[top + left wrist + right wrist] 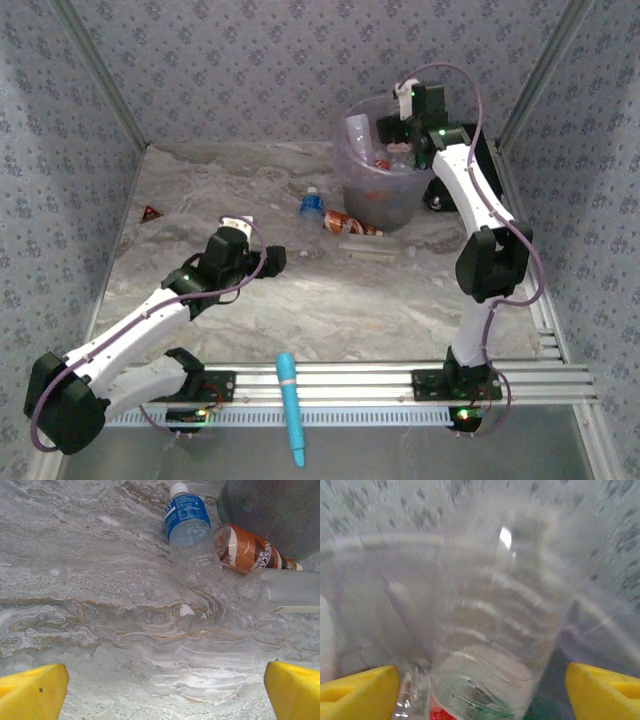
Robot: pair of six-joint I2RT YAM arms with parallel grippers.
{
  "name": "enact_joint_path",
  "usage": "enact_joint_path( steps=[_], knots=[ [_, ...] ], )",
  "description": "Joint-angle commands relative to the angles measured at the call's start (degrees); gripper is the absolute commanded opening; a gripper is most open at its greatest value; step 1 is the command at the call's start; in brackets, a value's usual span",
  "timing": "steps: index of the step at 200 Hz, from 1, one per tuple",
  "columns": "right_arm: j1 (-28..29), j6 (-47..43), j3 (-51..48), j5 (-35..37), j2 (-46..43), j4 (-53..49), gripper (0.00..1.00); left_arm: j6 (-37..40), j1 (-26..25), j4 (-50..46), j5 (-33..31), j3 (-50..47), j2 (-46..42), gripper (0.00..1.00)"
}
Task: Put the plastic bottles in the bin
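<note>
The pale-purple bin (385, 195) stands at the back right with several plastic bottles (362, 138) inside. My right gripper (397, 135) hangs over its mouth. In the right wrist view that gripper (482, 695) is open, yellow fingertips (357, 692) far apart, and a blurred clear bottle (505, 630) sits loose between them above the bin's rim (380, 542). On the table beside the bin (275, 510) lie a blue-label bottle (187, 522), a brown bottle (245, 550) and a clear bottle (285, 590). My left gripper (167, 690) hovers open short of them, with nothing between its fingers.
A long light-blue pen-shaped tool (291, 405) lies across the rails at the near edge. A small red triangle (151, 213) sits at the far left. Patterned walls close in the table on three sides.
</note>
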Motion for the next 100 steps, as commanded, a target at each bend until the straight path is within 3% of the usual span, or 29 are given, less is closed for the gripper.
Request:
enact_joint_path(
  steps=[1, 48, 73, 100],
  knots=[
    [0.0, -0.2, 6.4, 1.1, -2.2, -6.5, 0.90, -0.4, 0.4, 0.2, -0.8, -0.4, -1.0, 1.00],
    [-2.4, 4.6, 12.8, -0.3, -0.9, -4.7, 0.88, -0.3, 0.5, 0.5, -0.7, -0.4, -0.9, 1.00],
    [-4.2, 11.2, 19.0, 1.0, 4.1, -2.6, 0.74, -0.5, 0.5, 0.7, -0.1, -0.3, -0.4, 1.00],
    [-4.5, 11.1, 25.9, -2.1, 10.0, -1.7, 0.64, -0.6, 0.4, 0.6, -0.1, -0.6, -0.8, 1.00]
  ],
)
